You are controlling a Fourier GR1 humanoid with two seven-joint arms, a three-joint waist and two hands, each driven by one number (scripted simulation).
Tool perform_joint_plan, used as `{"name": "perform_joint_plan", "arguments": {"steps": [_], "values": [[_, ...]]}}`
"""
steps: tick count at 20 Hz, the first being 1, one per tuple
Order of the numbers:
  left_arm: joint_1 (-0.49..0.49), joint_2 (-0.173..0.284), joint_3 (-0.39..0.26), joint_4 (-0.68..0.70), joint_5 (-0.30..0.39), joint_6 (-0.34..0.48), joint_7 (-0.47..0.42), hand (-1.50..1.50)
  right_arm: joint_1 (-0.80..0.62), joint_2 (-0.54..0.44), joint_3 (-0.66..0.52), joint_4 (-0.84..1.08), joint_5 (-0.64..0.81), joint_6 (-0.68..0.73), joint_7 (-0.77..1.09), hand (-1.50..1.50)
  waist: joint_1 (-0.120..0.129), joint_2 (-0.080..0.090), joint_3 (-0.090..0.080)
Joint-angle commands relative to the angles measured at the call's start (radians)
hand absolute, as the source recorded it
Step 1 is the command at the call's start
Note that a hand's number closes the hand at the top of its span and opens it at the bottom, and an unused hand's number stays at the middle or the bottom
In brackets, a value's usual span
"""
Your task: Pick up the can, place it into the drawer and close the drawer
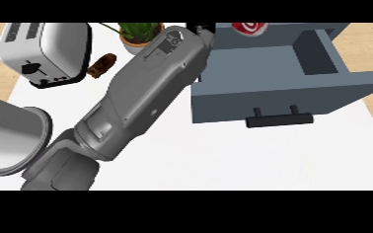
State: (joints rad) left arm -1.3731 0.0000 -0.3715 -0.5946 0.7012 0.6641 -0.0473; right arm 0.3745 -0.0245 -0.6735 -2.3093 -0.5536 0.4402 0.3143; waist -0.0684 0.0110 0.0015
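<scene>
So there's one big grey forearm [138, 98] cutting diagonally across the white bench [241, 158], from the lower left up toward the top middle. It comes in at the left side, so it reads as the left arm. Its black hand [202, 29] is only a sliver at the top, right at the left edge of the blue-grey open drawer [247, 69], and honestly you can't tell whether it's spread or curled, or holding anything. The red and white can [249, 27] peeks out at the top edge, at the back of the drawer. The drawer's black handle [279, 118] faces the viewer. Off to the left are a silver toaster [45, 52], a small brown object [102, 65], a potted green plant [138, 34], and a round metal lid-like thing [22, 138] at the edge.
</scene>
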Motion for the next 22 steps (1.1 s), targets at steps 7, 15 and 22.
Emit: {"name": "perform_joint_plan", "arguments": {"steps": [7, 15, 22], "values": [[-0.011, 0.0, -0.151, 0.069, 0.128, 0.041, -0.038, 1.5, -0.048, -0.04, -0.005, 0.005, -0.026, -0.032, 0.043, -1.5, -0.013, 0.003, 0.0], [-0.008, 0.0, -0.217, 0.115, 0.18, 0.1, -0.056, -1.5, -0.037, -0.024, 0.0, -0.015, -0.005, -0.019, 0.038, -1.5, -0.024, 0.005, 0.0], [-0.021, 0.0, -0.23, 0.138, 0.234, 0.14, -0.109, -1.5, -0.059, -0.041, -0.015, 0.079, -0.004, 0.034, -0.019, -1.5, -0.028, 0.008, 0.001]]}}
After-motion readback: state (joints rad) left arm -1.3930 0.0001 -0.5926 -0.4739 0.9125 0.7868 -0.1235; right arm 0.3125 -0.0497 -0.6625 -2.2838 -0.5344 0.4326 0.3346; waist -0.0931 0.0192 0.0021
